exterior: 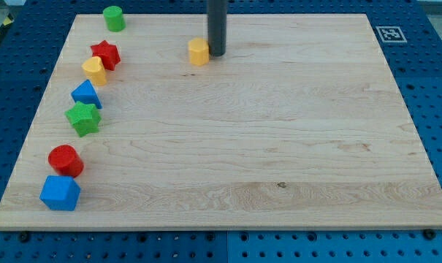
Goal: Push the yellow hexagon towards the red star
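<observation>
The yellow hexagon (199, 52) lies near the view's top, a little left of centre. My tip (217, 54) stands right against its right side. The red star (105, 54) lies far to the left of the hexagon at about the same height. A second yellow block (94, 70), rounded like a heart, touches the star's lower left.
A green cylinder (114, 17) stands at the top left. Down the left side run a blue triangular block (85, 94), a green star (83, 117), a red cylinder (65, 161) and a blue block (60, 193). The wooden board (279, 146) has a marker tag (388, 33) beyond its top right corner.
</observation>
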